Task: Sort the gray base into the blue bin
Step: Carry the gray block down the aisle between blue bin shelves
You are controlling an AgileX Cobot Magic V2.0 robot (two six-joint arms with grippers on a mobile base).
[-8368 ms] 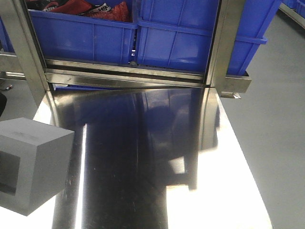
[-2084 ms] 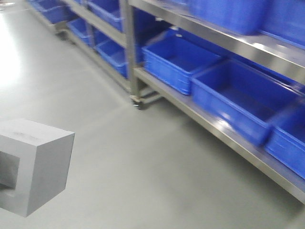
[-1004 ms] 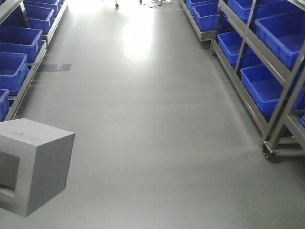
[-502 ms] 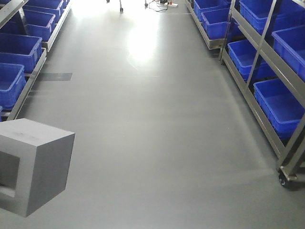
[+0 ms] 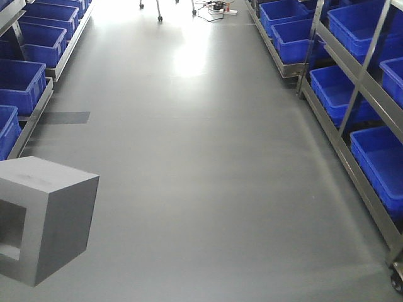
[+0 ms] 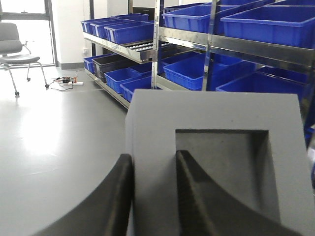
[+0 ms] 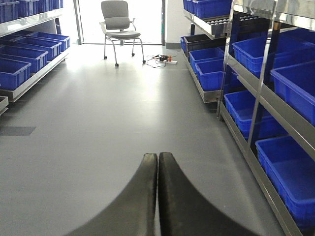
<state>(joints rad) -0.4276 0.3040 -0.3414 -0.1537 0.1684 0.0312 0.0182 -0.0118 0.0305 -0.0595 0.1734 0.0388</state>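
From where I stood, the wide gray floor (image 5: 208, 176) of the aisle lay bare ahead of the robot, with long steel racks (image 5: 343, 154) running down both sides. The racks were lined with blue bins (image 5: 340, 94), open-topped and, as far as I could see into them, holding nothing. I could not tell which of them was meant to take the part. The gray base (image 5: 44, 220) hung in the air low on the robot's left, off the floor and well apart from every bin, its recessed face turned toward the left side of the front view. The left gripper (image 6: 153, 156) had it. One dark finger lay against the outer side of the block and the other sat inside the square recess, so the wall between them was pinched. The right gripper (image 7: 158, 155) pointed down the aisle with its fingers pressed together and nothing between them. Far off at the bright end stood an office chair (image 7: 118, 19), with a power strip (image 7: 160, 59) on the floor near it. I judged the pick-up done and the carry under way. What remained was to draw up to a rack, reach the block over a bin's rim and let it go inside.
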